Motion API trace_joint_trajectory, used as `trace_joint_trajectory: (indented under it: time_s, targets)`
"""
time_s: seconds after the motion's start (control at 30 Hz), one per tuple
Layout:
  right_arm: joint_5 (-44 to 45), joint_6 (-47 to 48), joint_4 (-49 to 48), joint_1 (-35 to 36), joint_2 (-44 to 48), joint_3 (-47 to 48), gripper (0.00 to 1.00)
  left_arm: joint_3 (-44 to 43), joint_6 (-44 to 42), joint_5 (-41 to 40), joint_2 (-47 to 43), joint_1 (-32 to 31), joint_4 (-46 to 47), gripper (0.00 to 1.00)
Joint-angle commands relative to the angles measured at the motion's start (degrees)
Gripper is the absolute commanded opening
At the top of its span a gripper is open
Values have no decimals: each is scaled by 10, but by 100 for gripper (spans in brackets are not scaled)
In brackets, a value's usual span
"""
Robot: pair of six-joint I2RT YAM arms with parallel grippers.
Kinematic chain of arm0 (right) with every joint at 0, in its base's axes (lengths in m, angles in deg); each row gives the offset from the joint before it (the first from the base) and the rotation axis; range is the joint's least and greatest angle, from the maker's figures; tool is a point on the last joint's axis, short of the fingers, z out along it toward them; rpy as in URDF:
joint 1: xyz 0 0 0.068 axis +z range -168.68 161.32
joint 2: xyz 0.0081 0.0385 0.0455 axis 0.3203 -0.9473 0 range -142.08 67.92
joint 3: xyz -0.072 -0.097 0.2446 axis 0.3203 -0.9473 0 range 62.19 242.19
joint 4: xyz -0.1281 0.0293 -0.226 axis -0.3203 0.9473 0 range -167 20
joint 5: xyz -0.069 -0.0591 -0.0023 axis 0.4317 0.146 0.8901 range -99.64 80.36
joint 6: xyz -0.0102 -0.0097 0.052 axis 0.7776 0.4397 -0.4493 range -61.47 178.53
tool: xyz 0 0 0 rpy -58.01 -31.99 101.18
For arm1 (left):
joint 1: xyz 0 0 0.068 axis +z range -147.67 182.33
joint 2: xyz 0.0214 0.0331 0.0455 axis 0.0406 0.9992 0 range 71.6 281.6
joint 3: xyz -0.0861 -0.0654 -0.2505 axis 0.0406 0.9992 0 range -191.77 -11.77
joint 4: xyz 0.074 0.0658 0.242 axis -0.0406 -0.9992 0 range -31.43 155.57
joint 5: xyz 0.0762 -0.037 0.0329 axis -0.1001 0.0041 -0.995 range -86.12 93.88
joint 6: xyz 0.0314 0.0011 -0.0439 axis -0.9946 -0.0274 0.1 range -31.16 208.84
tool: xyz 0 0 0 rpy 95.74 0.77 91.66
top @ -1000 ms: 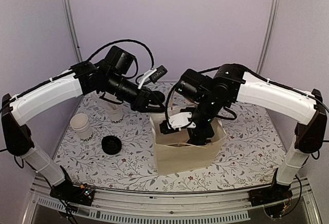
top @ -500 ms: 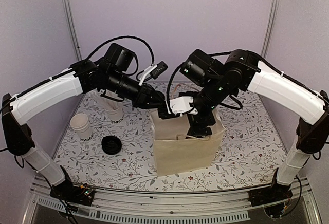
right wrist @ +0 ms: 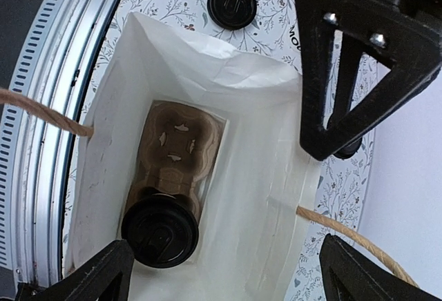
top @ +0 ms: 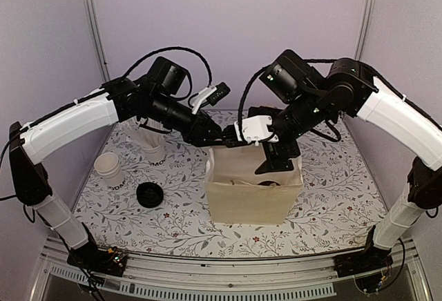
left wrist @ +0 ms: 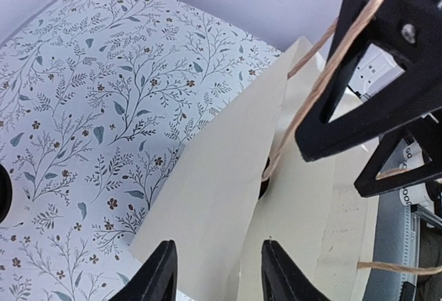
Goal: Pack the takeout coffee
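Takeout coffee (right wrist: pixel 160 230) sits at the bottom of the cream paper bag with twine handles (top: pixel 252 201). It is seated in an end pocket of a brown moulded-pulp cup carrier (right wrist: pixel 181 142), the pocket at the lower end in the right wrist view.

Cup is upright: long axis vertical, round black plastic lid facing up at the bag mouth. Right wrist camera sees it end-on, so only the lid shows; the white paper body is hidden under it.

Bag stands upright mid-table on the floral-print table cover (top: pixel 331 197), mouth open.

Right gripper (right wrist: pixel 226 246) hangs over the bag mouth pointing down into it. Jaws spread wide, nothing between them, well clear of the takeout coffee.

Left gripper (left wrist: pixel 219 249) is at the bag's top rear-left edge, jaws parted. Bag wall runs between the fingers; cannot tell if the pads touch the paper. One twine handle (left wrist: pixel 324 80) lies along a finger of the right gripper in the left wrist view.

On the table left of the bag:
- loose round black plastic lid (top: pixel 150 195), lying flat
- stack of lidless white paper cups (top: pixel 109 170), upright
- second white paper cup with dark lettering (top: pixel 153 150) further back, partly under the left arm

All three are well apart from the bag.
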Motion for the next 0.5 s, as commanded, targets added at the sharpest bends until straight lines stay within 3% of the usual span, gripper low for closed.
trace_joint_trajectory:
  time_s: [0.0, 0.47]
  targets:
    - [36, 21, -37, -3, 32, 10, 97, -27, -20, 18, 13, -13, -6, 44]
    - [-21, 24, -32, -2, 14, 5, 94, -64, -73, 0, 62, -21, 48, 44]
